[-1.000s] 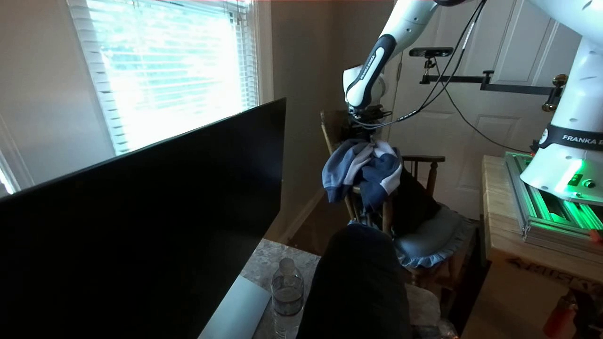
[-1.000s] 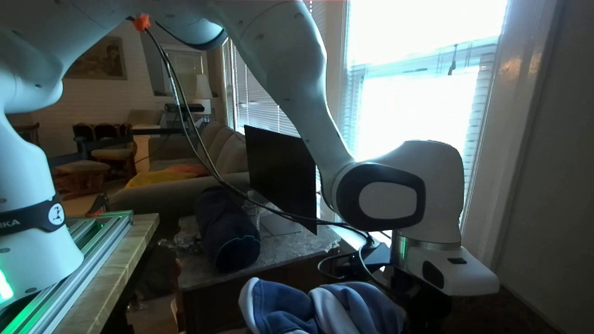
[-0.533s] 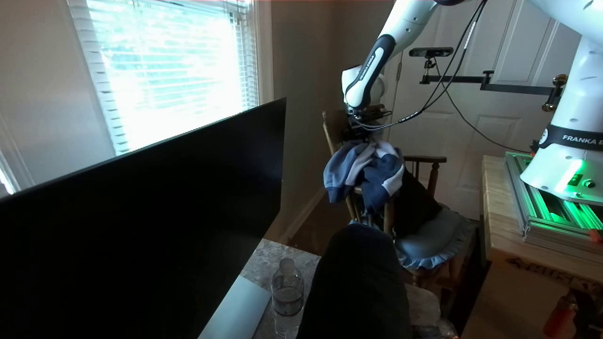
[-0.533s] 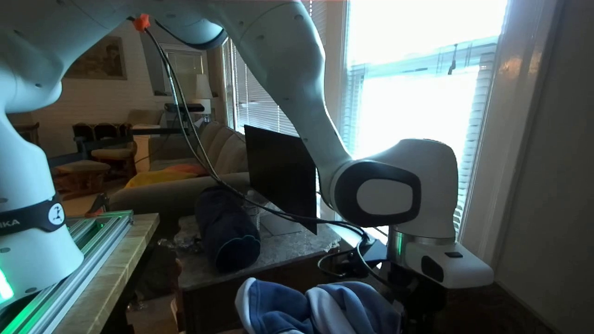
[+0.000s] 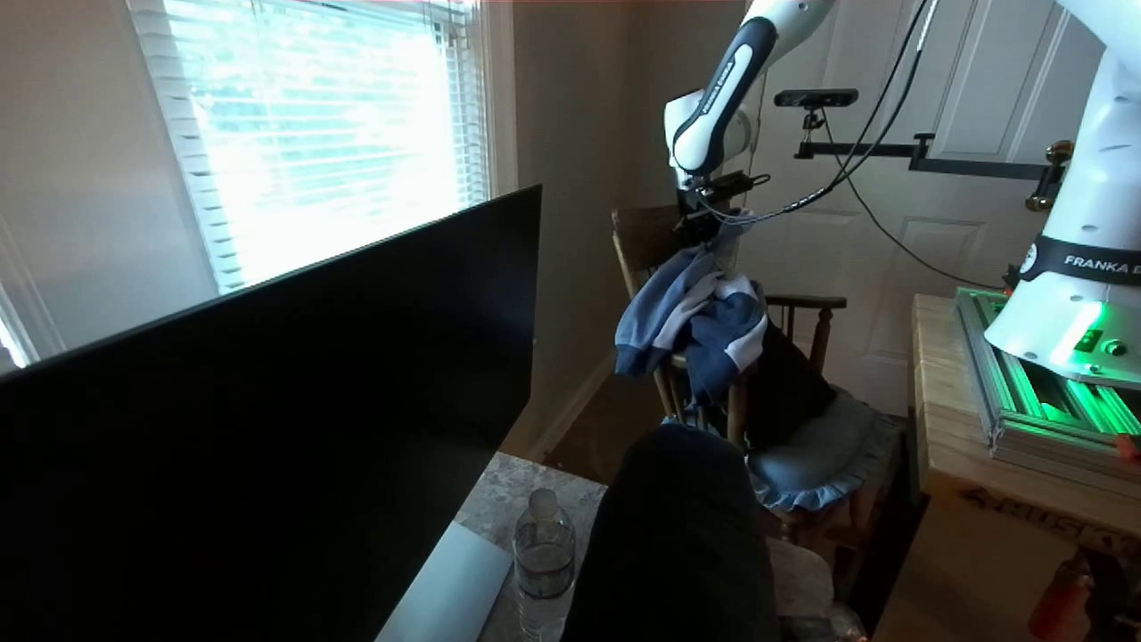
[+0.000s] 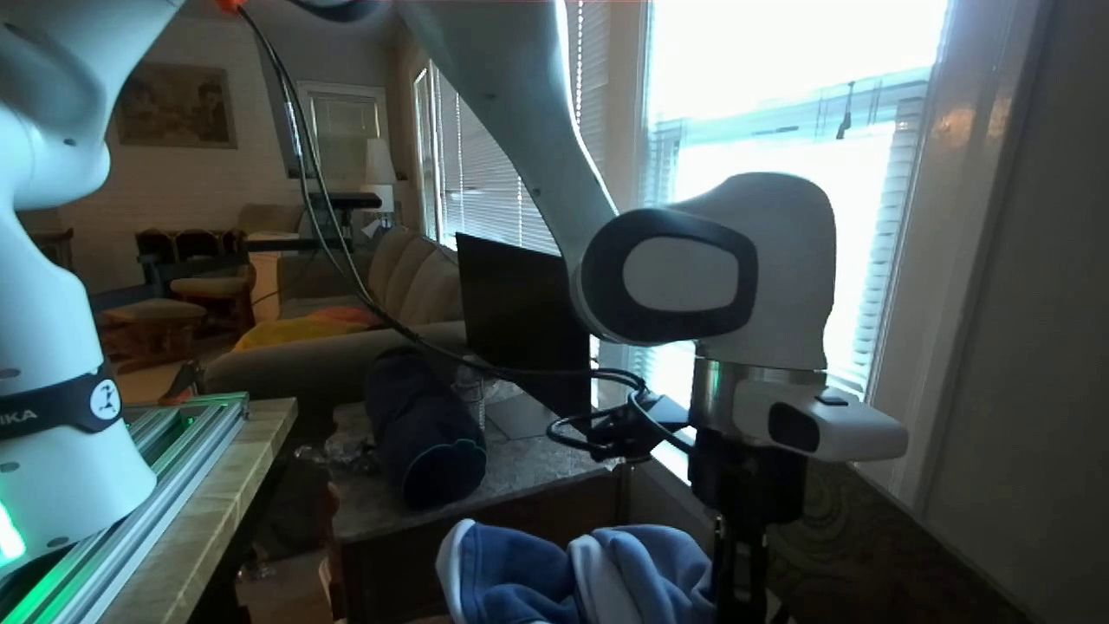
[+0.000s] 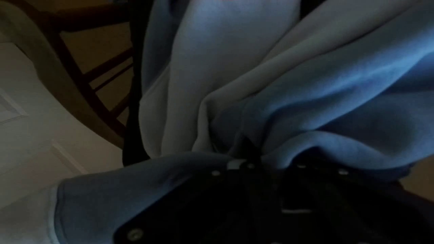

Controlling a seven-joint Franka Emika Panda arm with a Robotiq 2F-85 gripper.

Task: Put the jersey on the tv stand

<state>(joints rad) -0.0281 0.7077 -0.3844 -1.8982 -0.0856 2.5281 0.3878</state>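
The jersey, blue with pale grey parts, hangs draped over the back of a wooden chair in an exterior view. My gripper is just above the chair back, and a fold of cloth rises to it. Seen from the wrist, the dark fingers have come together on the gathered jersey, with a sleeve end lying out to the left. In an exterior view the black gripper stands beside the bunched jersey, its tips cut off by the frame's bottom. The tv stand has a grey mottled flat top.
A big black television stands on the tv stand, with a clear bottle and a dark rolled bundle nearby. The wooden chair carries a dark cloth and a blue cushion. Cables loop from the arm.
The jaws have closed on the jersey. Within the last half second the arm has risen, drawing a fold of cloth up from the chair back; most of the jersey still lies there.
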